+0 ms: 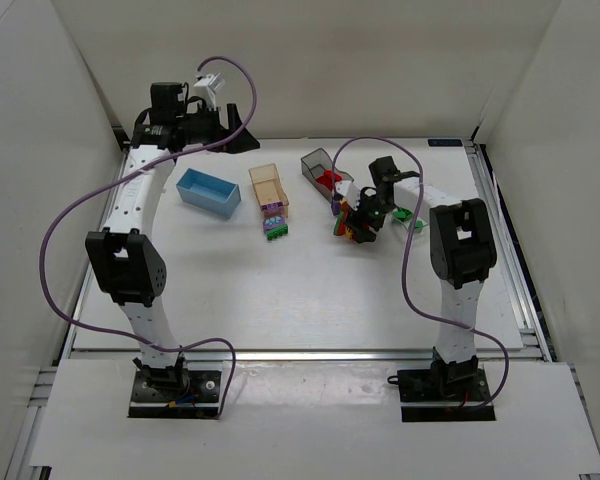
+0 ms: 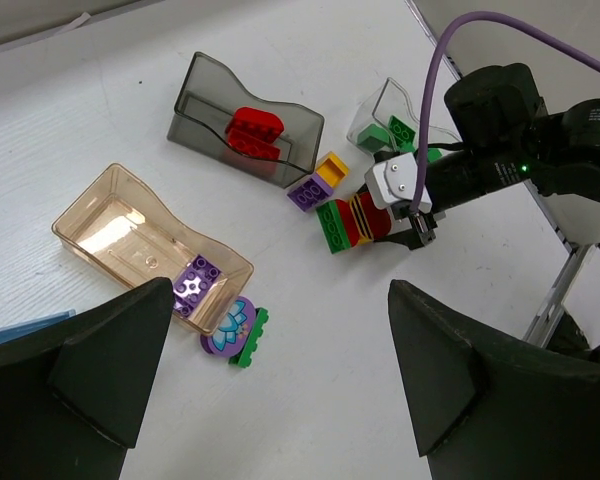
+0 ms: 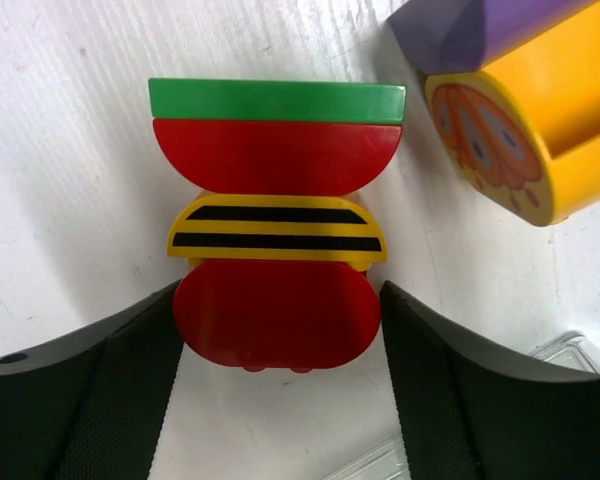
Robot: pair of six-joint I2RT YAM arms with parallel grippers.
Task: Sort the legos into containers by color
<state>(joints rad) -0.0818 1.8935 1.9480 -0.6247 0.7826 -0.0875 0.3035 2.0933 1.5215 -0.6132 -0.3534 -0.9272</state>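
white bench [image 1: 310, 290], white enclosure walls. right gripper [image 3: 280, 297] down at stacked clump [image 3: 277, 170] (green/red/yellow-striped/red), pads pressed on both sides of clump's end red piece. clump lies on bench near clear bin [image 2: 368, 112]. left gripper [image 2: 278, 300] raised at back-left, jaws wide apart, gripping nothing. smoky grey bin [image 2: 205, 105]: red brick [image 2: 253, 130] inside. tan bin [image 2: 90, 215]: purple brick [image 2: 195, 285] inside, flower disc on green brick [image 2: 235, 335] just beside it. purple/yellow pair [image 2: 318, 180] between grey bin and clump. light blue bin [image 1: 208, 192] left of tan bin.
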